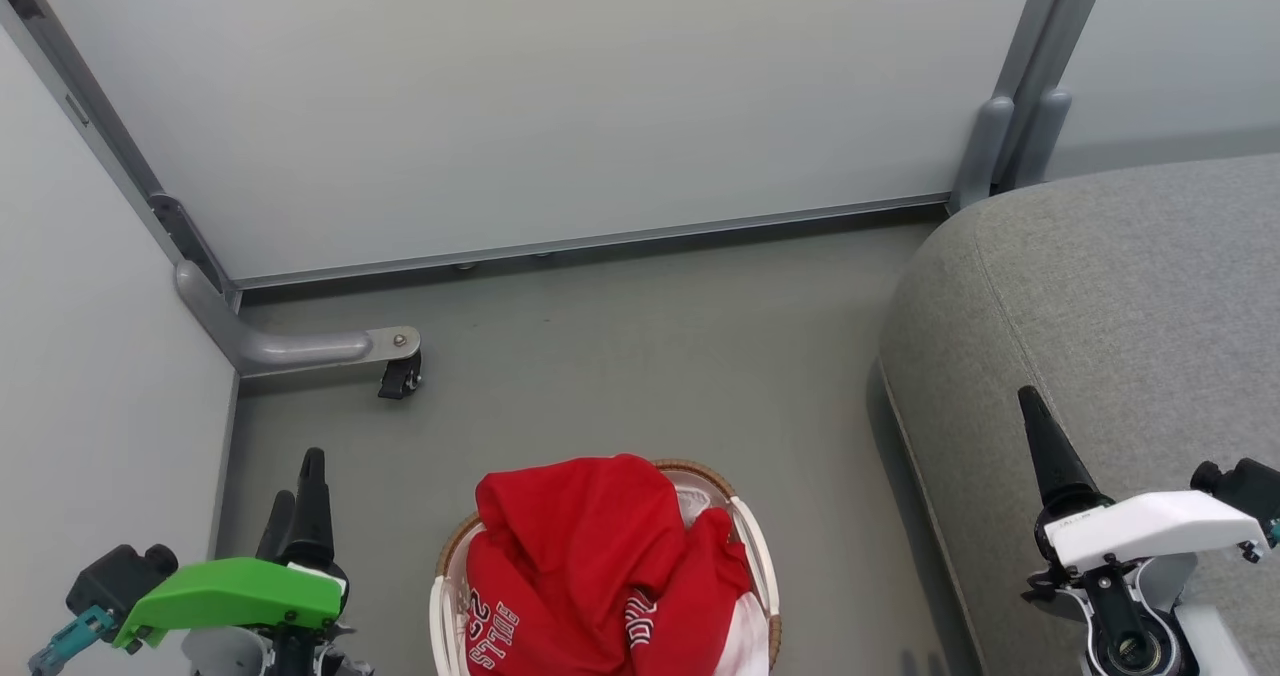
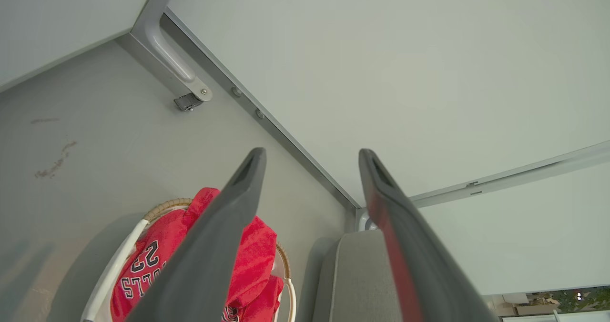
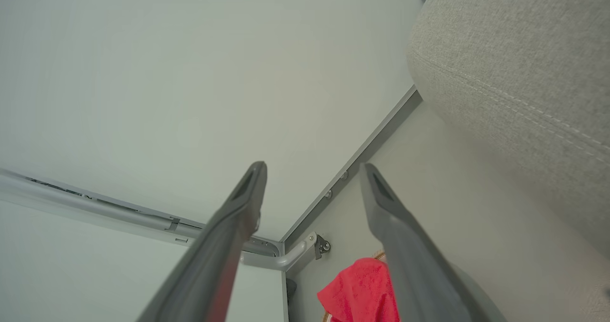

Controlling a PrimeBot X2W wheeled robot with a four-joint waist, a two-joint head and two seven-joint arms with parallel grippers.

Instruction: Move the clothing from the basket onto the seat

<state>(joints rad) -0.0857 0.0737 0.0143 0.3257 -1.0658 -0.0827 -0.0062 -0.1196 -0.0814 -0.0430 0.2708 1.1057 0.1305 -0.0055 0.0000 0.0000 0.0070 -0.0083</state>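
Red "BULLS 23" jersey (image 1: 590, 556) fills the basket (image 1: 765, 566), between a partition caster (image 1: 400, 381) and the sofa cushion (image 1: 1100, 306); left gripper (image 2: 312, 150) and right gripper (image 3: 312, 166) fingers apart.

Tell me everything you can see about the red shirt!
The shirt is bright red, soft-looking cloth with white lettering that reads BULLS and 23, plus a bit of white near its lower right. It is crumpled into a loose heap with deep folds, not laid flat. It sits in the basket, piled higher than the rim and hiding part of it. It rests against the basket and the white liner; nothing else touches it.
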